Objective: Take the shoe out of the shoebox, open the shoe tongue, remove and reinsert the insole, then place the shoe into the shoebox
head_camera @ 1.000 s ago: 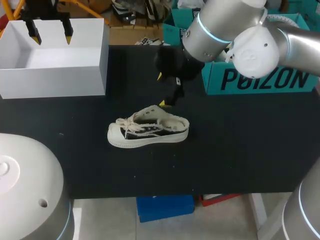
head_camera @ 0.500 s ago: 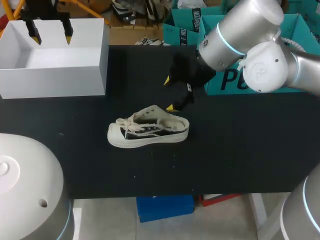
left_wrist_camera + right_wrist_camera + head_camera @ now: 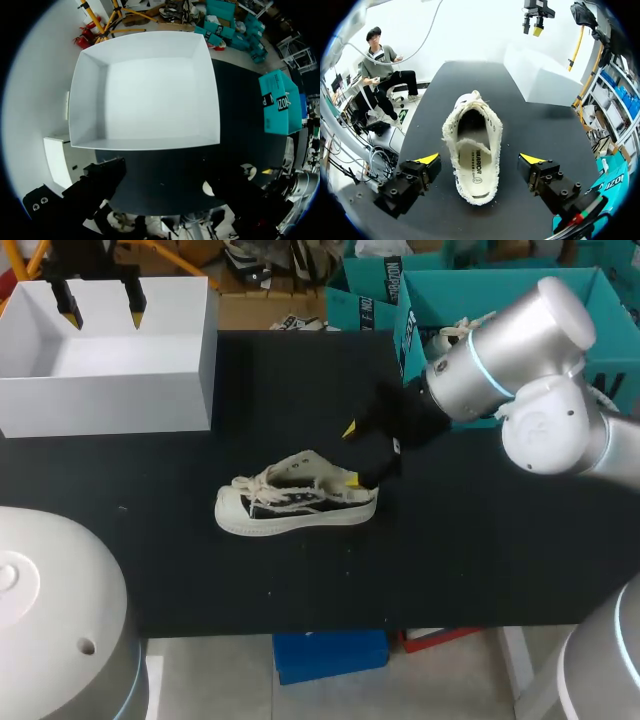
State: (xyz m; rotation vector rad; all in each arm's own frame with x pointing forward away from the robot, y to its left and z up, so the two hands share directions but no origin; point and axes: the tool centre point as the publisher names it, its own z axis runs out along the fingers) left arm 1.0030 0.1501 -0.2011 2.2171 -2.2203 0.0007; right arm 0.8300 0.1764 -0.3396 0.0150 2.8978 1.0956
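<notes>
Noted shoe [image 3: 296, 502] upright mid-table, outside box [image 3: 110, 400]. Right gripper [image 3: 350, 454] spread wide, empty, straddling heel; left gripper [image 3: 103, 310] open, empty, over box. Judged risk: fingertip snagging frayed collar, shoving shoe, missing insole.

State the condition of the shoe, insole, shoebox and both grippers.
shoe: upright on the table, outside the box.
insole: lying inside the shoe.
shoebox: open, empty.
left gripper: open, over the shoebox.
right gripper: open, fingers either side of the shoe's heel, not touching it.
</notes>
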